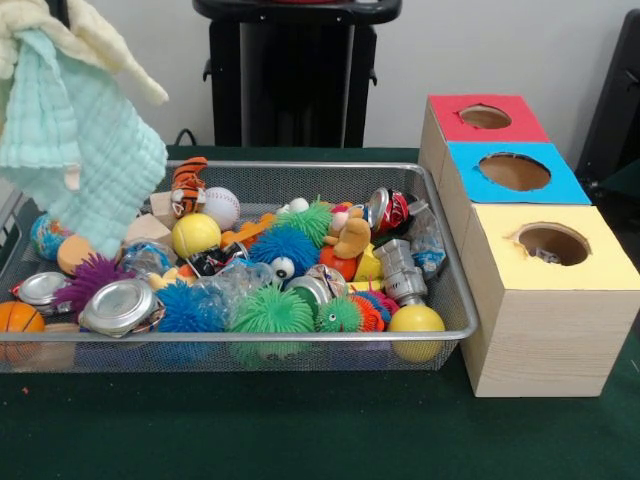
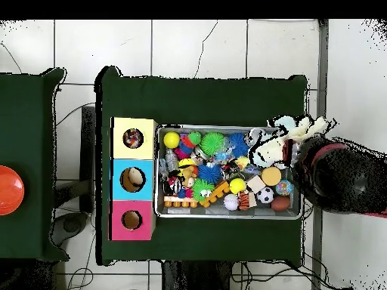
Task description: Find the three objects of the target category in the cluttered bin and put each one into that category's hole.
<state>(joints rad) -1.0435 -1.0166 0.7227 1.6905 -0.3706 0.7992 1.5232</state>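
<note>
While cloths hang at the picture's upper left: the gripper itself is hidden.
Cloths: a mint cloth [image 1: 85, 165] and a cream one [image 1: 85, 40] dangle above the bin's [image 1: 445, 255] end.
Arm: in the overhead view the arm [image 2: 340, 177] reaches over that end, perhaps holding the cloths.
Fingers: cannot tell if open or closed.
Bin: wire mesh on the desk [image 1: 300, 430], full of balls, cans, toys.
Box: 3 holes, red [image 1: 485, 116], blue [image 1: 515, 171], yellow [image 1: 553, 243], beside the bin.
</note>
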